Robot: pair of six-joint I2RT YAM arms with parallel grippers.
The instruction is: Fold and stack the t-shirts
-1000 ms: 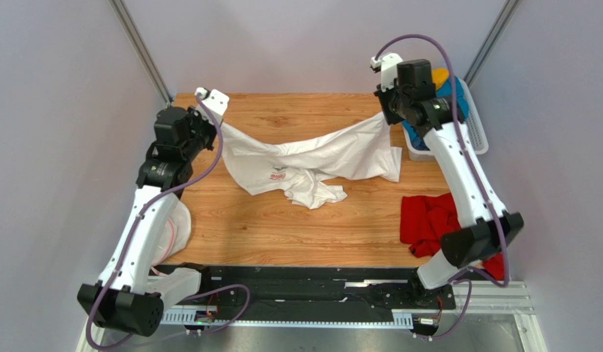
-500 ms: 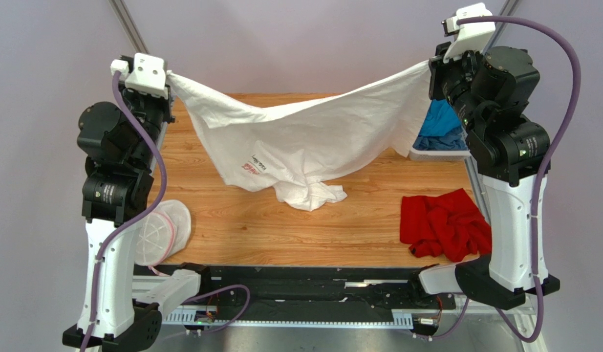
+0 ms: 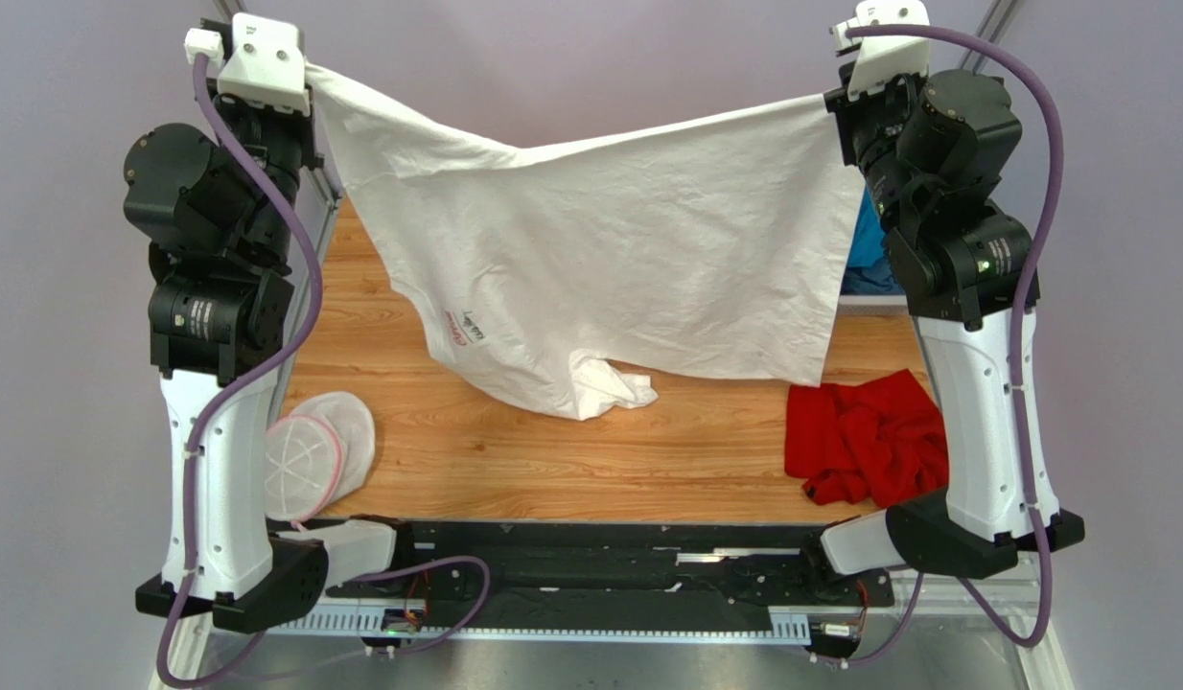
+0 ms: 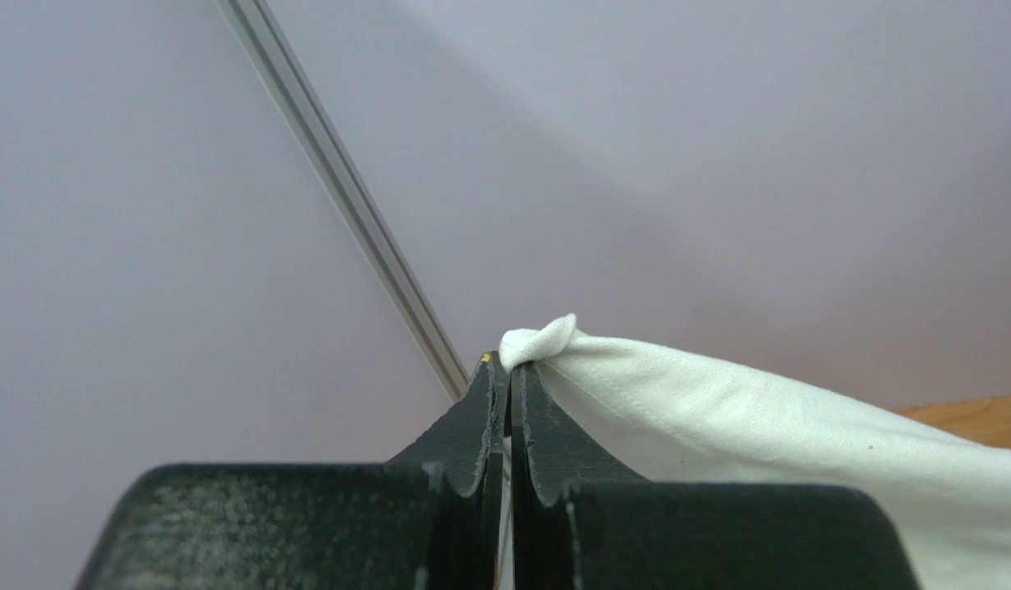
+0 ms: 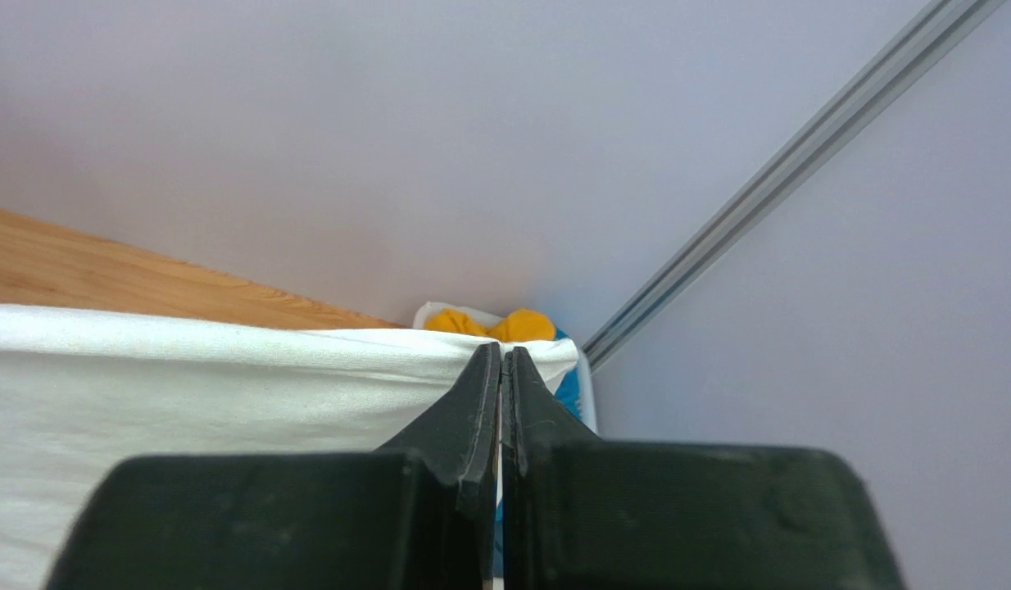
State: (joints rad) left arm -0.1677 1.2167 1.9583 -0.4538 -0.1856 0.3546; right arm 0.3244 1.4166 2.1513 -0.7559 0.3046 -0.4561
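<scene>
A large white cotton t-shirt with a small red print [image 3: 626,245] hangs spread like a sheet high above the wooden counter [image 3: 554,467], stretched between the two arms. The left jaws, raised at the far left corner on the left arm [image 3: 216,309], are clenched on one top corner of the cloth. In the left wrist view a small nub of white fabric pokes out above the pressed-together black fingertips [image 4: 488,412]. The right jaws, raised at the far right on the right arm [image 3: 972,367], are clenched on the opposite top corner, and the right wrist view shows the hem running straight into the closed tips.

The top edge of the shirt sags slightly in the middle. The red print sits low on the left side, tilted. The lowest part is bunched into folds that reach down to the counter near its centre; whether they rest on it I cannot tell.

A crumpled plain red t-shirt [image 3: 864,439] lies on the counter's right side, just beside the right arm. Blue cloth [image 3: 868,252] shows behind that arm at the far right, above a sliver of a white plastic basket [image 3: 871,299], and yellow cloth [image 5: 492,325] peeks over the white hem in the right wrist view. A round white mesh pouch with pink trim [image 3: 317,453] lies at the near left, beside the left arm.
</scene>
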